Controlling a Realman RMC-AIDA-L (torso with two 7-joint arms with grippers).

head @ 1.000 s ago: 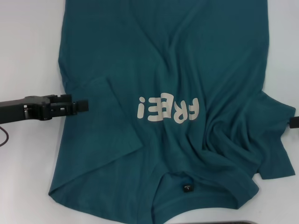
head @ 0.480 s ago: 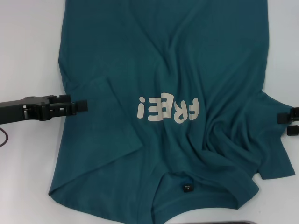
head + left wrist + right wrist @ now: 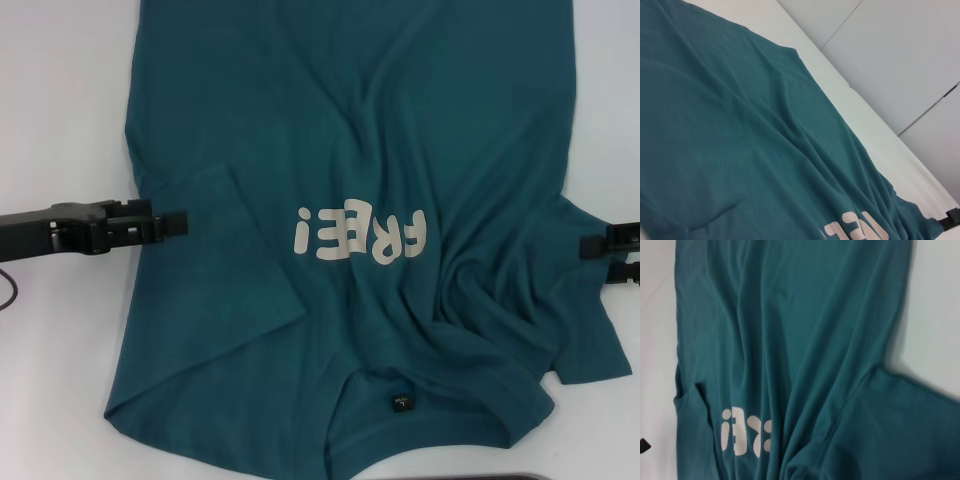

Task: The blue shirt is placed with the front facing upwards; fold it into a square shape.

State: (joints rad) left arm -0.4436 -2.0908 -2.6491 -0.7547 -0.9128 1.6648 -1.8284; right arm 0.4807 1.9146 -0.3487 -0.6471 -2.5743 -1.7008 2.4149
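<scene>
**Desk:** What are you seeing on the head camera?

**Me:** I'm looking down at the blue shirt [image 3: 380, 200], which is lying front up on the white table [image 3: 60, 100]. Its collar is sitting nearest the robot and its hem is running off the far edge of the view. The pale "FREE!" lettering [image 3: 360, 235] is reading upside down from here, and the small black neck tag [image 3: 401, 404] is showing inside the collar. The cloth is bunching into wrinkles on my right side, and the sleeve on my left is lying folded in over the body.

**Desk:** And the arms?

**Me:** The left gripper [image 3: 178, 223] is reaching in from the left, its tip sitting over the shirt's edge by that folded sleeve. I'm reading its jaws as open, with no cloth between them. The right gripper [image 3: 600, 258] is just poking in at the right edge beside the other sleeve, its two fingers standing apart.

**Desk:** Anything from the wrists?

**Me:** The left wrist camera is showing rumpled fabric and part of the lettering; the right one is showing much the same.
</scene>
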